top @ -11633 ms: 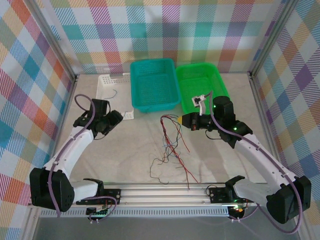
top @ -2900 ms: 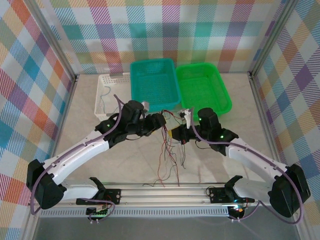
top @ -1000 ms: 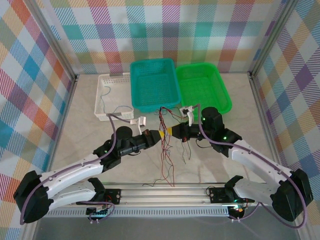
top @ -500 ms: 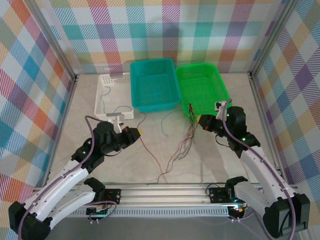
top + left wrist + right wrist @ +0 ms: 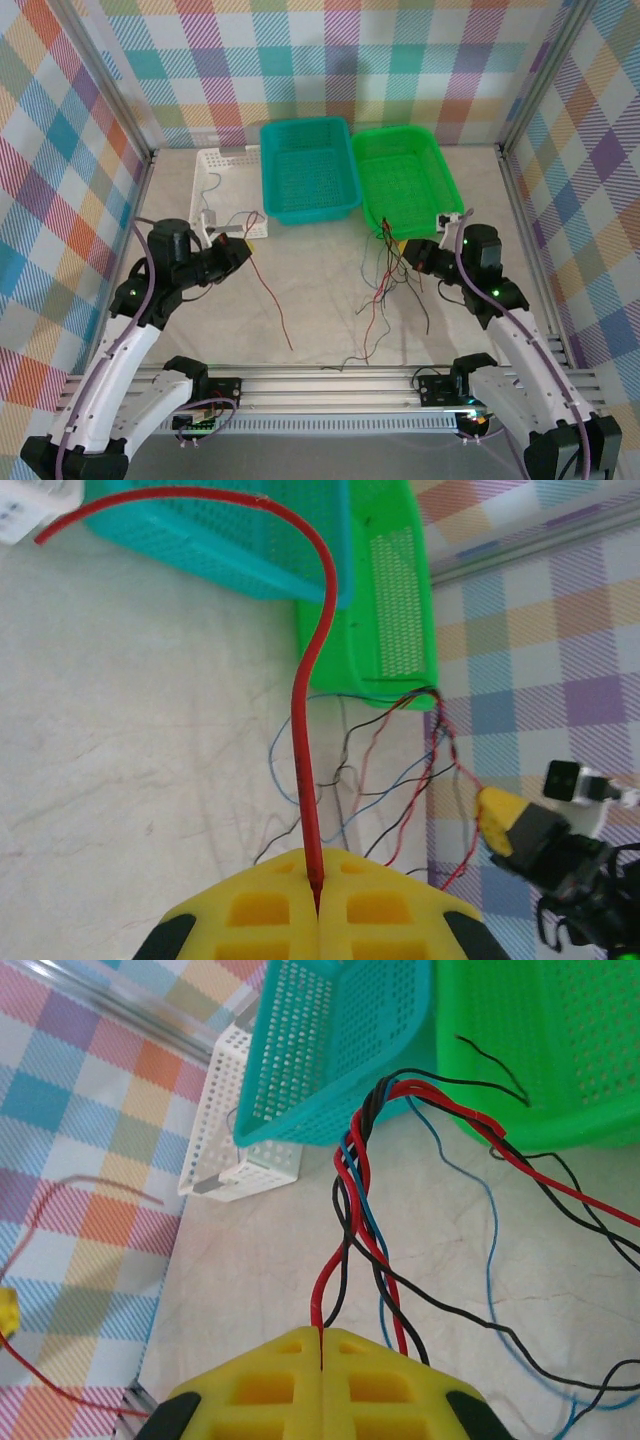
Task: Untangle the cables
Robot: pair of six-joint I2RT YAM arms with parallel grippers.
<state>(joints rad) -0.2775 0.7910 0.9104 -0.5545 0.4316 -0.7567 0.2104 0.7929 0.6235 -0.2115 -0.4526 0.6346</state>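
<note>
1. Grip on left end effector (image 5: pixel 238 250): pads together, clamped on red cable (image 5: pixel 272 300). Same pinch in left wrist view (image 5: pixel 317 865), with cable (image 5: pixel 305 730) standing straight out from the tips, then hooking over.
2. Grip on right end effector (image 5: pixel 410 250): also pressed together, clamped on cable bunch (image 5: pixel 385 295). Right wrist view (image 5: pixel 320 1335): red, black and blue strands (image 5: pixel 358 1185) twisted together just off the tips.
3. Key relation: long axis of red cable running from left end effector diagonally toward near edge and right-arm side, tail low over desk (image 5: pixel 200 310). Bunch well apart from left end effector, hanging below right end effector. Bare desk between the two. No bridging strand visible, but wires too thin to rule one out.
4. Nearer arm: left for red cable, right for bunch. White basket (image 5: pixel 215 155) just behind left end effector, green basket (image 5: pixel 400 131) just behind right one, teal basket (image 5: pixel 305 122) between. Probable next move: short carry of red cable back into a basket.
5. Versus half a second ago: left end effector farther left. Red cable tail now out of bunch, previously running on into it. A second ago: both end effectors nearly tip to tip mid-desk, now well apart.
</note>
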